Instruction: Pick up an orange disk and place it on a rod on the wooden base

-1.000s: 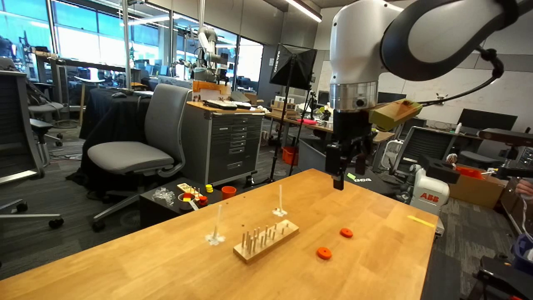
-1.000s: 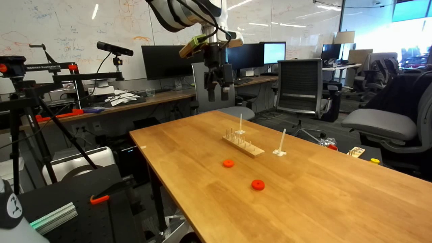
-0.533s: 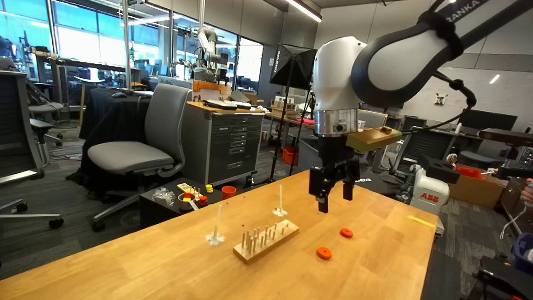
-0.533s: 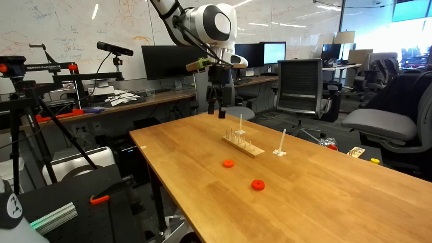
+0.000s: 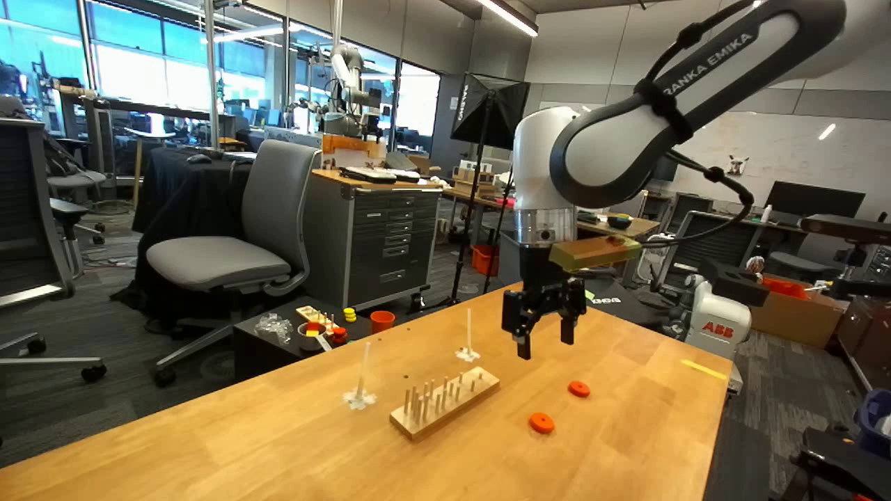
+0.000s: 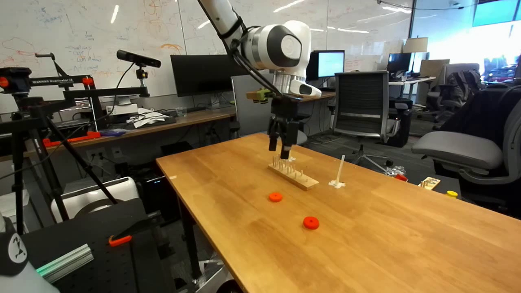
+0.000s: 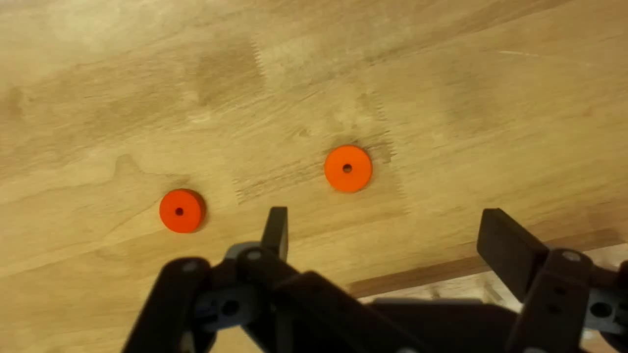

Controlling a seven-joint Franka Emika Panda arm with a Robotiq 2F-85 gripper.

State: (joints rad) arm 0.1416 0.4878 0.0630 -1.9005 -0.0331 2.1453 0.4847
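Note:
Two orange disks lie flat and apart on the tabletop. They show in an exterior view (image 5: 541,426) (image 5: 578,389), in the opposite exterior view (image 6: 275,197) (image 6: 311,223), and in the wrist view (image 7: 348,182) (image 7: 180,220). The wooden base (image 5: 452,416) with its upright pegs stands beside them and also shows in an exterior view (image 6: 295,178). In the wrist view a strip of the base (image 7: 460,286) shows behind my gripper; the rest is hidden. My gripper (image 5: 546,345), also in an exterior view (image 6: 279,150) and the wrist view (image 7: 385,215), is open and empty above the table.
Two tall thin white rods (image 5: 363,372) (image 5: 468,330) stand on the tabletop (image 5: 640,445) behind the base. A low black table beside it holds an orange cup (image 5: 382,321) and another peg block (image 5: 317,317). Yellow tape (image 5: 703,369) marks the tabletop's edge.
My gripper has come down and moved over the table toward the base and disks, turning so both fingers show apart. The disks and the base have not moved.

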